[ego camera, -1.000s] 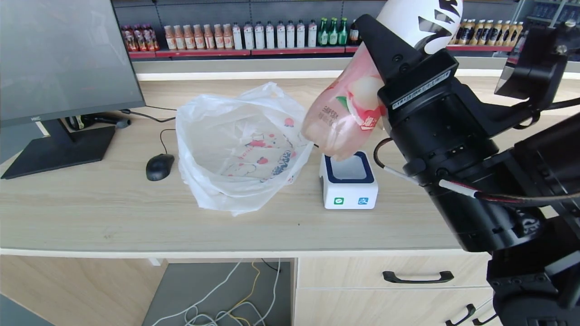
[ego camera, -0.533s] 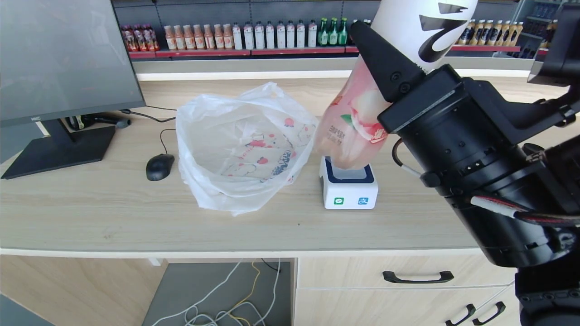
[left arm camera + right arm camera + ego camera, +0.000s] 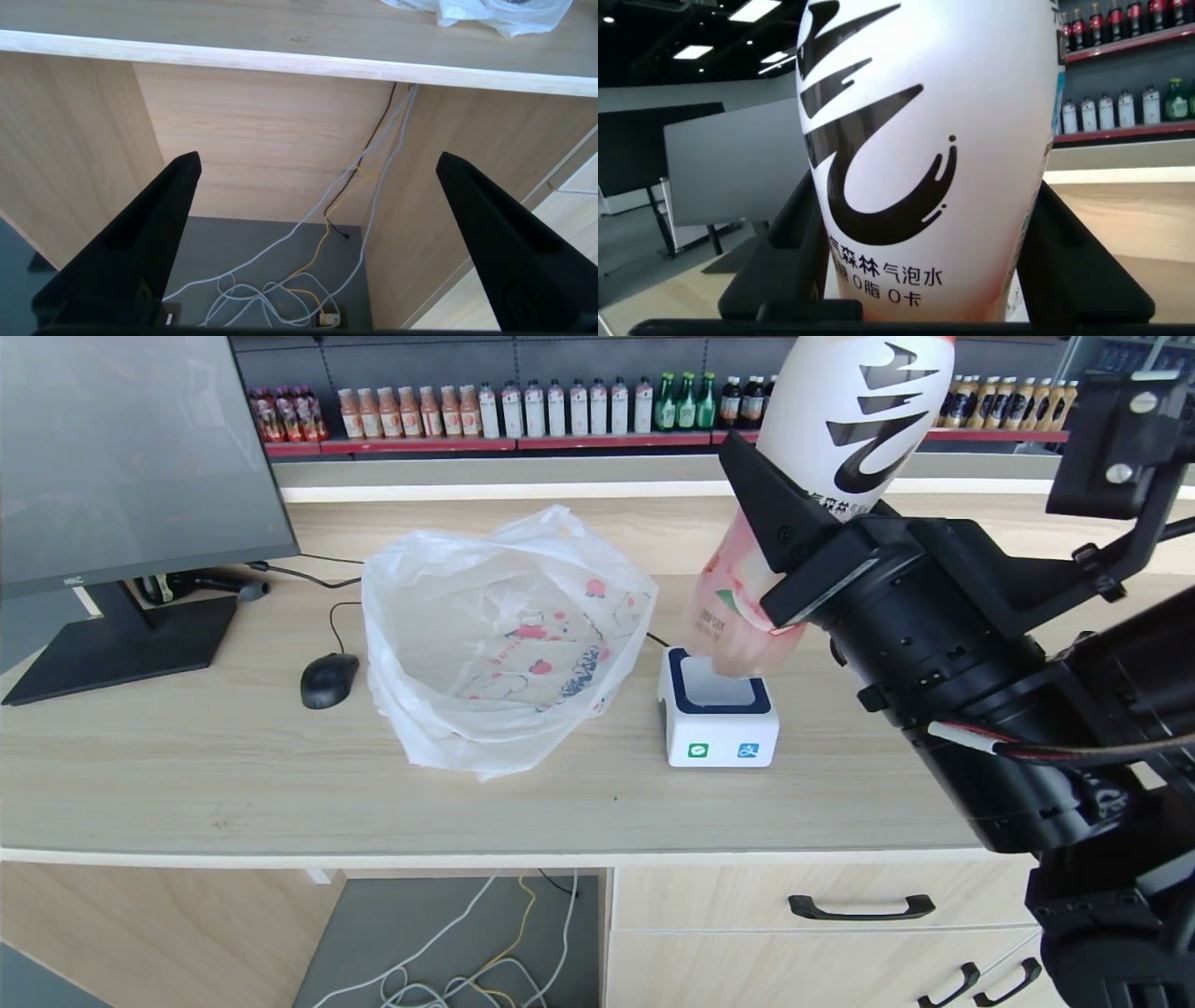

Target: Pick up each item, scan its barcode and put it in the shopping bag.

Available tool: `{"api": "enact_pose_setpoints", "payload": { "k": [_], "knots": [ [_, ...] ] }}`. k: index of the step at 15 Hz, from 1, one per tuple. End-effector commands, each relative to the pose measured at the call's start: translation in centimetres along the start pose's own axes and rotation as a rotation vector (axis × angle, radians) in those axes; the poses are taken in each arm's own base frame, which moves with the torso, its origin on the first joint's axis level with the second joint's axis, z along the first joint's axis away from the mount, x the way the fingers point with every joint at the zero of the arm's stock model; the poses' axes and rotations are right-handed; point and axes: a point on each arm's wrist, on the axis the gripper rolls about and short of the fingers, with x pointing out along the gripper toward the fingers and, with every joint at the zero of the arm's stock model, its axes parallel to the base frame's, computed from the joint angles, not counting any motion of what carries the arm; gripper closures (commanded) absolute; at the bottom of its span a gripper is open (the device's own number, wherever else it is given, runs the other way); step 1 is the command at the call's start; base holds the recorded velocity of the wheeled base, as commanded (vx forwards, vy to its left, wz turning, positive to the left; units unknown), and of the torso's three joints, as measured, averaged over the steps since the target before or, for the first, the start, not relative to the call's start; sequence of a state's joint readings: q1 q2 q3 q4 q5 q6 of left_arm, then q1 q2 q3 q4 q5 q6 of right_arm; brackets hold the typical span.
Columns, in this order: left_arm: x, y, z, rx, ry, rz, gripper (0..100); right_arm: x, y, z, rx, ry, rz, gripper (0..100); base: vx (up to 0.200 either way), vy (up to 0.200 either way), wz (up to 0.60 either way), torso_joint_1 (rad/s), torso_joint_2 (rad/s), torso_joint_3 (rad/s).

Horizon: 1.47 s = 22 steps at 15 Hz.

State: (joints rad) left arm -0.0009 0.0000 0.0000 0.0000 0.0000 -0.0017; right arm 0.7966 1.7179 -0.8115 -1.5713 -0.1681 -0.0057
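Right now the right end effector [image 3: 926,187] grips the bottle [image 3: 854,420] around its middle, one finger on each side of the white label. The bottle leans, its top to the right and its pink base low over the window of the white scanner [image 3: 717,721] — whether the two touch cannot be told. Just beside the scanner, on its left, the shopping bag [image 3: 495,644] sits open on the tabletop [image 3: 233,775]. The left end effector [image 3: 318,157] hangs below the tabletop's front edge with its fingers spread wide — nothing between them — above loose cables [image 3: 308,252] on the floor.
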Motion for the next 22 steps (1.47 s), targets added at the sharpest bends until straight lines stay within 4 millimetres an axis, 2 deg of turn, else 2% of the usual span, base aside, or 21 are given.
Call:
{"api": "enact_pose_setpoints", "payload": {
  "k": [1,2,3,9,22],
  "knots": [
    [0.0,0.0,0.0,0.0,0.0,-0.001,0,-0.2,1.2,-2.5,0.012,0.069,0.03,100,0.0,0.0,0.0,0.0,0.0,0.0],
    [0.0,0.0,0.0,0.0,0.0,0.001,0,-0.3,1.5,-3.9,0.024,0.105,0.039,100,0.0,0.0,0.0,0.0,0.0,0.0],
    [0.0,0.0,0.0,0.002,0.0,-0.001,0,-0.1,1.2,-4.2,0.019,0.11,0.029,100,0.0,0.0,0.0,0.0,0.0,0.0],
    [0.0,0.0,0.0,-0.004,0.0,0.001,0,0.0,-0.3,-4.2,-0.008,0.11,-0.01,100,0.0,0.0,0.0,0.0,0.0,0.0],
    [0.0,0.0,0.0,-0.004,0.0,-0.001,0,-0.5,-0.9,-2.5,-0.01,0.081,-0.024,100,0.0,0.2,0.0,0.002,0.0,0.002]
  ]
}}
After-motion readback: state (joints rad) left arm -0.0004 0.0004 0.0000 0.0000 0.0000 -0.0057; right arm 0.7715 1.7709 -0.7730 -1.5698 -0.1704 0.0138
